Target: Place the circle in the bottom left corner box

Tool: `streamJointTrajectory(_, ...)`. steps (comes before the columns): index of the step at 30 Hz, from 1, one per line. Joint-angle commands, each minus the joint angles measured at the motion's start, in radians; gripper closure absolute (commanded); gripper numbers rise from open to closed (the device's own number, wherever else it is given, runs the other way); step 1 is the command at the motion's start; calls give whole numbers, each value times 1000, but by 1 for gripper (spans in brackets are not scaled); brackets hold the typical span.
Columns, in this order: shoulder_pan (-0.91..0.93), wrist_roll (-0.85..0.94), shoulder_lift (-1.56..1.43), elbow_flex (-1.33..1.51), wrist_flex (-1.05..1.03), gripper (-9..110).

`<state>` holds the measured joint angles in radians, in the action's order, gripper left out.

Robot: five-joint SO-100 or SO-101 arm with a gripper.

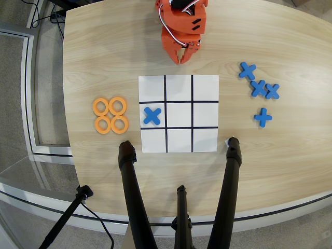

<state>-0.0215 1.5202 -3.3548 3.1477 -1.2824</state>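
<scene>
Four orange rings (110, 114) lie in a two-by-two cluster on the table (270, 155), left of the paper grid (178, 113), whose upper-right cell (205, 88) is bare. One blue cross (152, 115) sits in the grid's middle-left cell, and four more (259, 88) lie to the right. The gripper (182, 58) hangs above the grid's top edge, fingers nearly together, holding nothing.

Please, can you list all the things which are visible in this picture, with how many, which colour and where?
rings: four, orange, flat, clustered two by two on the table left of the grid in the overhead view
grid: one, white paper with black lines, three by three cells, at the table's middle
cross in grid: one, blue, in the left cell of the middle row
loose crosses: four, blue, right of the grid; three close together, one apart below them
table: one, light wood
tripod legs: three, black, at the bottom edge
gripper: one, orange, above the grid's top edge, holding nothing
</scene>
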Motion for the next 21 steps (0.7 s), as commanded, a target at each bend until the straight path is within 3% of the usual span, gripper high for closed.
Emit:
streamJointTrajectory(1, 32, 11, 61, -41, 52, 98)
streamJointTrajectory(12, 52, 11, 146, -141, 38, 95)
streamJointTrajectory(21, 193, 5, 718, -643, 94, 91)
